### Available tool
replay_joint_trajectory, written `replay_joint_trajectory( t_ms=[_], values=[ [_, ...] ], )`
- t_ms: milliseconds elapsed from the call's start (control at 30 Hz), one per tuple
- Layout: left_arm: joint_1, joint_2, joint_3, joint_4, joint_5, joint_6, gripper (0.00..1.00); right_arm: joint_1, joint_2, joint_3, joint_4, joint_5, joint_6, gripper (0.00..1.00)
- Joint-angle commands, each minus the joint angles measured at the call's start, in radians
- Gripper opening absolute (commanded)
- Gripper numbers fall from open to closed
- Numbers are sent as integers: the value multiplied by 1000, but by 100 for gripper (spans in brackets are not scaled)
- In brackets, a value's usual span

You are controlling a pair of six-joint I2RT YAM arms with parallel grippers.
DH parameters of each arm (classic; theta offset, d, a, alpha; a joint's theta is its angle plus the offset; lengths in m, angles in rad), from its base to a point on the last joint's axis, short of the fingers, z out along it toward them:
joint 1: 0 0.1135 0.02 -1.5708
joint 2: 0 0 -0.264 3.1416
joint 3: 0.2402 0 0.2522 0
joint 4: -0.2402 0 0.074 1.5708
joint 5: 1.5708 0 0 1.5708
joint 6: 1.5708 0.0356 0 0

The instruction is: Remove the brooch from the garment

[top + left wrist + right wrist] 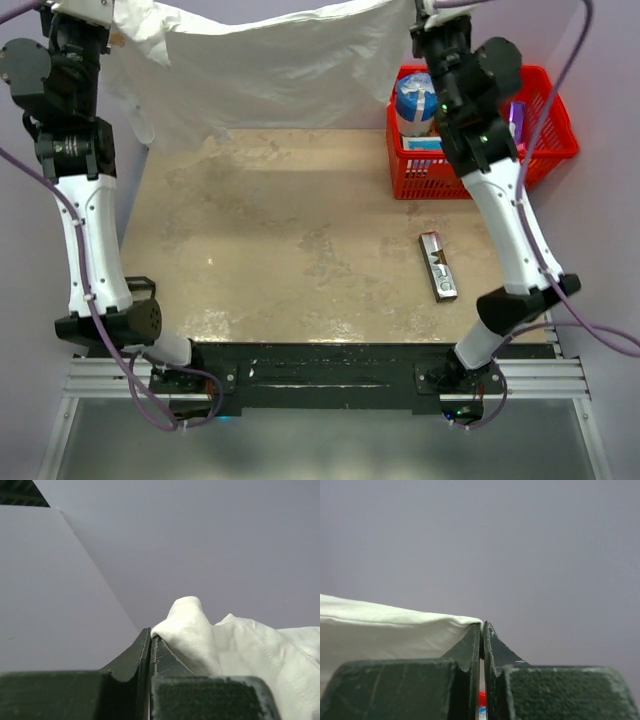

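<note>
The garment point(280, 70), a soft, wrinkled white cloth, was held up as a sagging sheet along the far edge of the counter point(280, 240), stretched between the two raised arms. The brooch could not be made out on it in any view. In the left wrist view a bunched, stitched fold was pinched between the dark, scuffed left fingers point(132, 657), which were pressed together on it. In the right wrist view a smooth, taut edge of the cloth was clamped at the tips of the right fingers point(465, 650). Below, the mottled tan counter carried a long silver rectangular bar point(438, 266) and, near the right arm, a red plastic lattice basket point(430, 175).
</note>
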Motion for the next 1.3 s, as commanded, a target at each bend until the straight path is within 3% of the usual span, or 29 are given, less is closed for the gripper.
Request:
replay_joint_trajectory(
  t_ms=[0,233,467,567,833,1000,1267],
  values=[
    [-19,-148,-43,39,-27,84,0,3,-220,-171,10,-62,34,0],
    [-37,-274,-104,4,-33,124,0,6,-386,-225,-152,-119,60,0],
    [-39,-288,-101,19,-9,130,0,6,-436,-222,-183,-119,74,0],
    [-40,-288,-187,21,17,116,0,4,-456,-302,-179,-119,71,0],
    [-37,-316,-730,56,217,-6,0,4,-544,-799,-154,-160,155,0],
    [-37,-230,-908,99,251,-58,0,6,-403,-943,-111,-124,163,0],
    [-36,26,-841,82,196,-60,0,6,-108,-859,11,45,68,0]
  ],
)
